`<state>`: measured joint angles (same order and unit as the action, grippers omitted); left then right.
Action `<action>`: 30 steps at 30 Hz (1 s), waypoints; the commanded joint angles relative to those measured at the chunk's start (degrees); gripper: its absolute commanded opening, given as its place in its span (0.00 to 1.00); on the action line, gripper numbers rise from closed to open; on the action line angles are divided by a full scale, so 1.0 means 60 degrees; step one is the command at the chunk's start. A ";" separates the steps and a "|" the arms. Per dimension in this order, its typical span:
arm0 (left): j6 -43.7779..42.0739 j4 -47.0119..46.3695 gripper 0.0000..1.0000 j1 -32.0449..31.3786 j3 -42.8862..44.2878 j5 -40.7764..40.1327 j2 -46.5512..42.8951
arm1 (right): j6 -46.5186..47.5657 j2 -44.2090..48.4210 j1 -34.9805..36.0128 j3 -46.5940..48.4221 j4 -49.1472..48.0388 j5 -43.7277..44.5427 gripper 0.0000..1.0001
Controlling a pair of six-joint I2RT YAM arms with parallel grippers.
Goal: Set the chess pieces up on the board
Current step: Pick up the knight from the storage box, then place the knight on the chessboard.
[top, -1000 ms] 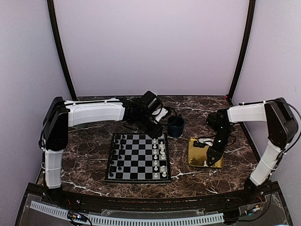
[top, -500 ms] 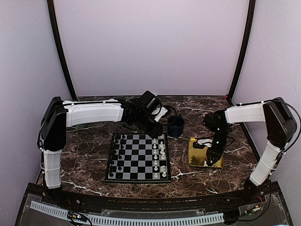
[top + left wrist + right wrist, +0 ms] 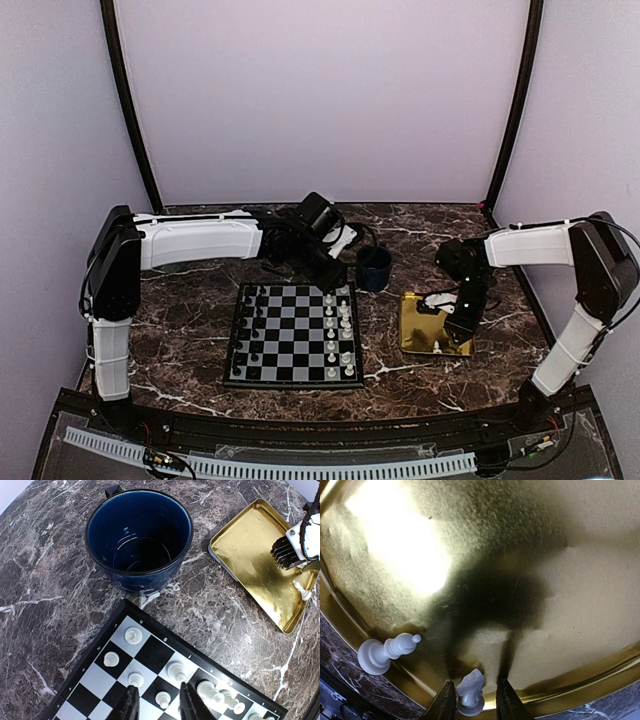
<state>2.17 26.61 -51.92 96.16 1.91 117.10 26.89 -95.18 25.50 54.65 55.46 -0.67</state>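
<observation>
The board (image 3: pixel 290 332) lies in the middle of the table, with cream-white pieces (image 3: pixel 340 325) in its two right columns and black pieces down its left side. My left gripper (image 3: pixel 330 276) hovers open over the board's far right corner (image 3: pixel 155 655). In the left wrist view its gripper (image 3: pixel 161 707) straddles a standing white pawn (image 3: pixel 163 699) without touching it. My right gripper (image 3: pixel 463 325) is down in the gold tray (image 3: pixel 425 335). In the right wrist view its gripper (image 3: pixel 475 705) is open around a white knight (image 3: pixel 470 692), which leans on the left finger.
A dark blue mug (image 3: pixel 374 268) stands empty just beyond the board's far right corner. A second white piece (image 3: pixel 385 651) lies on its side against the tray's rim. The tray (image 3: pixel 250 550) sits right of the board. Curtain walls enclose the table.
My right wrist has shifted slightly to the right over the tray. My left arm has not moved.
</observation>
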 commanded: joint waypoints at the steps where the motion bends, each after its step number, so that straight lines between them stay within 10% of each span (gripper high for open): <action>1: -0.0026 -0.0084 0.31 -0.0018 0.0013 0.0113 -0.0144 | -0.0075 -0.0316 0.0042 -0.0144 -0.0573 0.0133 0.28; 14: -0.0038 0.0146 0.31 -0.0018 0.0039 -0.0043 -0.0224 | -0.0039 0.0280 0.0043 0.0526 -0.0458 -0.0232 0.11; 21: 0.0089 0.0010 0.30 -0.0018 -0.0072 -0.0435 -0.0693 | 0.0334 0.1394 0.0044 0.1375 -0.0665 -0.2765 0.09; 30: 0.0782 -0.1107 0.30 0.0050 -0.1546 -0.2187 -0.2498 | -0.1035 0.2016 0.0807 0.1027 -0.5898 -0.5975 0.01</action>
<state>3.84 24.23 -51.92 90.11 -5.08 110.32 26.04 -82.89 26.96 62.17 38.87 -27.05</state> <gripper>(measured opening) 0.305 0.094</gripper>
